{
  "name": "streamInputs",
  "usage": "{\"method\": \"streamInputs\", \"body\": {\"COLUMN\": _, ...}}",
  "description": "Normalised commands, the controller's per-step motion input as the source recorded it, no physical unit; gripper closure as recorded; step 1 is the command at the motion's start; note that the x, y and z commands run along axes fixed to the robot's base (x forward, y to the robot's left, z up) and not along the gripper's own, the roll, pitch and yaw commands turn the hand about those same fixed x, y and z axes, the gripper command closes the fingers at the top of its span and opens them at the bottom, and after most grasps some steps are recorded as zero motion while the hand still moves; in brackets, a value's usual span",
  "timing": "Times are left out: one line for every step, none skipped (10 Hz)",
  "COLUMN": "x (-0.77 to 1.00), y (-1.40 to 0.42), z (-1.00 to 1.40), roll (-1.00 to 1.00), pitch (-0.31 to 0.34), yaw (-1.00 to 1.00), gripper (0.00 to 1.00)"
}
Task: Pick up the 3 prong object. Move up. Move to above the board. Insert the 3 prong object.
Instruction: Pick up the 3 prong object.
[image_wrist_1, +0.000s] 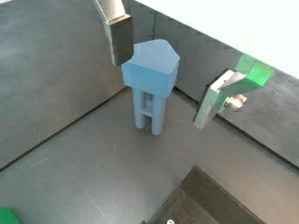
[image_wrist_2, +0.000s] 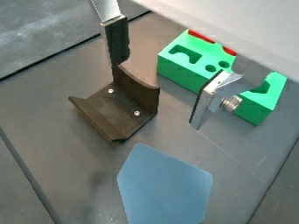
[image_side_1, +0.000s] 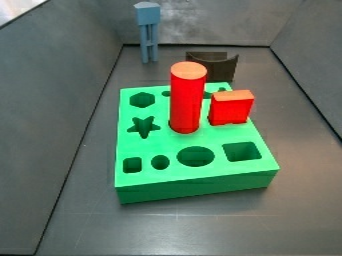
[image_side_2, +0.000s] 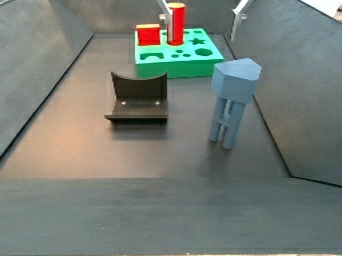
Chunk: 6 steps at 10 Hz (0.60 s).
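Note:
The slate-blue 3 prong object (image_wrist_1: 149, 74) stands upright on its prongs on the dark floor, away from the board; it shows in both side views (image_side_1: 146, 30) (image_side_2: 230, 100). My gripper (image_wrist_1: 162, 87) is open and empty above the floor beside it, its silver fingers not around the blocky head and not touching it. In a wrist view (image_wrist_2: 163, 185) only the top of the head shows. The green board (image_side_1: 134, 165) with cut-out holes lies flat further off (image_side_2: 201, 64) (image_wrist_2: 176, 74).
A tall red cylinder (image_side_1: 186, 95) and a red cube (image_side_1: 231, 107) stand in the board. The black curved fixture (image_side_2: 136, 98) sits on the floor to one side of the 3 prong object. Grey walls close in the floor on all sides.

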Motion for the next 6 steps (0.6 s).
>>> {"method": "streamInputs", "body": {"x": -0.17, "y": 0.13, "z": 0.01, "roll": -0.04, "pitch": -0.009, "yaw": 0.00, "gripper": 0.00}}
{"method": "streamInputs", "body": {"x": -0.33, "y": 0.17, "z": 0.00, "roll": -0.07, "pitch": -0.067, "yaw": 0.00, "gripper": 0.00}}
{"method": "streamInputs", "body": {"x": -0.29, "y": 0.17, "z": 0.00, "roll": -0.03, "pitch": -0.049, "yaw": 0.04, "gripper": 0.00}}
{"method": "streamInputs", "body": {"x": -0.32, "y": 0.11, "z": 0.00, "roll": -0.02, "pitch": -0.046, "yaw": 0.03, "gripper": 0.00}}
{"method": "streamInputs", "body": {"x": -0.30, "y": 0.07, "z": 0.00, "roll": -0.04, "pitch": -0.076, "yaw": 0.06, "gripper": 0.00}}
{"method": "streamInputs", "body": {"x": -0.24, "y": 0.07, "z": 0.00, "roll": -0.08, "pitch": -0.099, "yaw": 0.09, "gripper": 0.00}}
